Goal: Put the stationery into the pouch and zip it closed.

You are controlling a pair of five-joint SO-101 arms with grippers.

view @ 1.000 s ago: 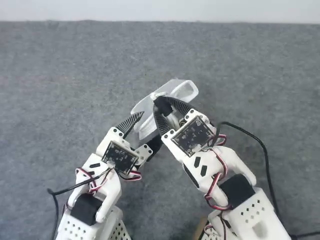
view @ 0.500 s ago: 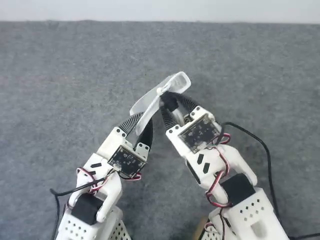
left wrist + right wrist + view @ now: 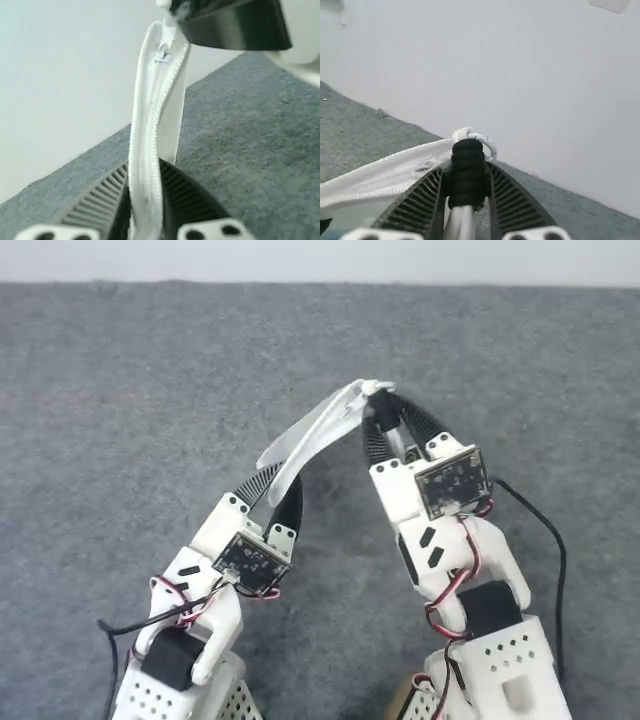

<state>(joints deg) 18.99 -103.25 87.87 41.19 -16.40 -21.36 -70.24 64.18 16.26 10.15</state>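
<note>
Pouch (image 3: 315, 435), white and slim, hangs stretched above the grey table (image 3: 120, 390), held between the two arms. The left gripper (image 3: 281, 488) is pressed together on its near left end. The right gripper (image 3: 386, 412) pinches the zipper pull (image 3: 479, 138) at the pouch's far right end.

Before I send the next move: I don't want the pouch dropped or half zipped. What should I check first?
1. Left tool clamped on pouch: ok.
2. Right tool shut on zipper pull: ok.
3. Pouch stretched between both tools, lifted off table: ok.
4. Zipper closed to its end: cannot tell.
5. Stationery inside pouch: cannot tell.
</note>
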